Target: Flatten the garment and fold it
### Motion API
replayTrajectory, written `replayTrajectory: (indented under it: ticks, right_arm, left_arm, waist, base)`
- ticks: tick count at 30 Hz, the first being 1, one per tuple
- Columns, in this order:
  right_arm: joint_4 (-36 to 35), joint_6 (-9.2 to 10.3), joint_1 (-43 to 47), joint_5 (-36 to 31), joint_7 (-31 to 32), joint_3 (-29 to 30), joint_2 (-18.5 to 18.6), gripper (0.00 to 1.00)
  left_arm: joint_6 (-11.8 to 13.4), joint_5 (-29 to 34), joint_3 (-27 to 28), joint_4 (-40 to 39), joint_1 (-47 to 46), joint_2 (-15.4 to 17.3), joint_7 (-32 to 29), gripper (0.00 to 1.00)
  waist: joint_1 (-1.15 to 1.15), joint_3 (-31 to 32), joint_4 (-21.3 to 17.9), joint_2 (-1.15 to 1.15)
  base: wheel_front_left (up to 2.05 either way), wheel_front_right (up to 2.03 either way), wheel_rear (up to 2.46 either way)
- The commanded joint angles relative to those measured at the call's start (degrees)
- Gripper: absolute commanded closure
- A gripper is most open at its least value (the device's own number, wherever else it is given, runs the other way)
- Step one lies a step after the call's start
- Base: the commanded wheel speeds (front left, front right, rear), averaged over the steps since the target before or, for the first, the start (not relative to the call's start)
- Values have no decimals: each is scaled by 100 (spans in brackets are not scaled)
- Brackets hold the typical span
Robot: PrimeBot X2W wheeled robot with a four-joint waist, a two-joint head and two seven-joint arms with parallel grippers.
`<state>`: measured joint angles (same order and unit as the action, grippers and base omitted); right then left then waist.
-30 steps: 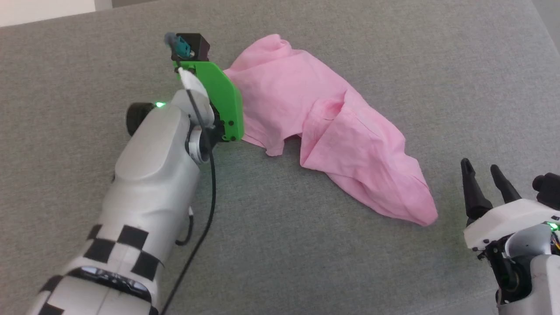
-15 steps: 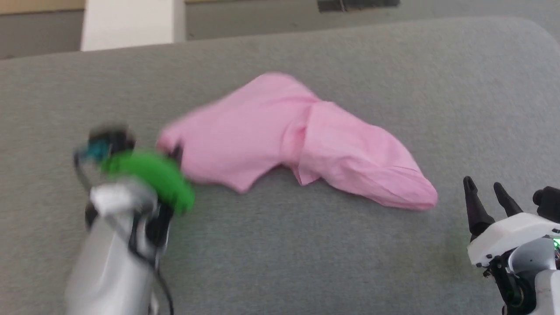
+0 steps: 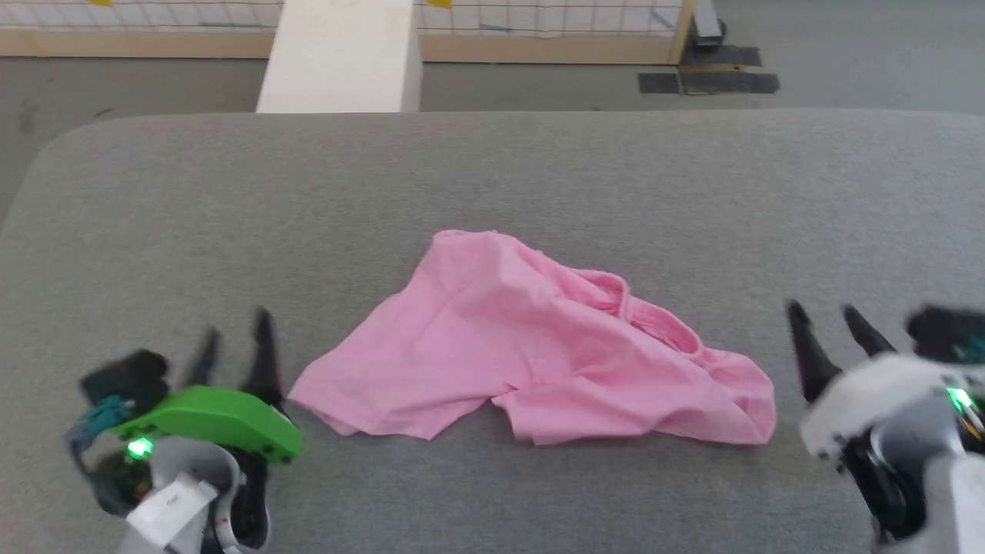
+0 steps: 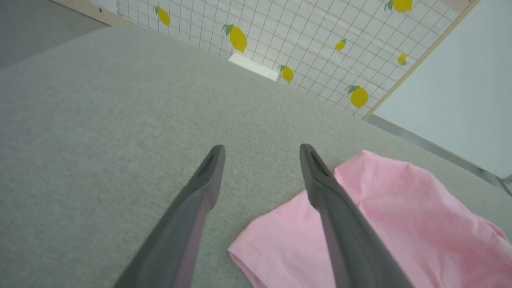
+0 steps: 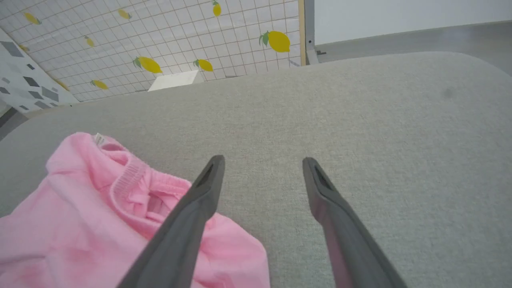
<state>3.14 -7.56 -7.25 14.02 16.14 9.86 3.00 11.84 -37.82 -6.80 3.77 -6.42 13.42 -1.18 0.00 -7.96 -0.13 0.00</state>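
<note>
Lying rumpled on the grey surface [image 3: 492, 177], the garment [image 3: 531, 362] is not flat.
The left gripper [image 3: 238, 327] and the right gripper [image 3: 820, 310] flank it, wide open and empty; pinching two layers may bunch it more.

A grey surface [image 3: 492, 169] with rounded far corners is seen in the head view. Beyond its far edge, a white block [image 3: 338, 61] is set at 11 o'clock and dark mats [image 3: 708, 81] at 1 o'clock on the floor [image 3: 115, 85]. A wood-framed grid panel [image 3: 539, 15], printed with lemons [image 5: 278, 41], is stood at 12 o'clock.
</note>
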Motion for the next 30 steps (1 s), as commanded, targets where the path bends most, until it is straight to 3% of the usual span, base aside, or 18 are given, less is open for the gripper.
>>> replayTrajectory:
  ticks: [1, 5, 8, 12, 19, 20, 22, 26, 30]
  right_arm:
    - [-87, 8, -297, -77, 186, -193, 24, 0]
    - [53, 8, -912, -41, 1097, -1105, 309, 0]
    - [375, 8, -1363, -55, 1735, -1833, 611, 0]
    - [986, 8, -1861, -221, 2265, -2371, 792, 0]
    - [1976, 8, -2289, -57, 2218, -3002, 799, 0]
    - [2078, 8, -2330, -28, 2101, -2956, 778, 71]
    - [2170, 8, -2405, 40, 1764, -2765, 732, 100]
    - [1980, 8, -2305, 219, 1016, -1692, 643, 100]
    - [1480, 8, -1540, 175, 843, -399, 517, 100]
  left_arm:
    - [-32, 228, 2, -76, -108, 38, 381, 0]
    - [39, 698, -108, -88, 41, -46, 1201, 0]
    - [71, 836, -210, -86, 207, -180, 1397, 0]
    - [53, 953, -291, -88, 292, -264, 1502, 0]
    - [37, 1062, -311, -71, 253, -396, 1578, 0]
    - [38, 1073, -315, -59, 239, -411, 1582, 0]
    - [34, 1078, -315, -40, 223, -425, 1587, 0]
    - [-33, 1072, -334, 27, 188, -395, 1588, 0]
    - [-114, 1013, -361, 132, 196, -351, 1532, 0]
  waist:
    - [0, 19, 174, 0]
    - [0, -53, 356, 0]
    - [0, -140, 486, 0]
    - [0, -254, 587, 0]
    - [0, -345, 631, 0]
    - [0, -344, 620, 0]
    - [0, -331, 578, 0]
    - [0, -231, 503, 0]
    - [0, -117, 410, 0]
  base:
    - [0, 0, 0]
    - [0, 0, 0]
    - [0, 0, 0]
    - [0, 0, 0]
    - [0, 0, 0]
    - [0, 0, 0]
    - [0, 0, 0]
    - [0, 0, 0]
    - [0, 0, 0]
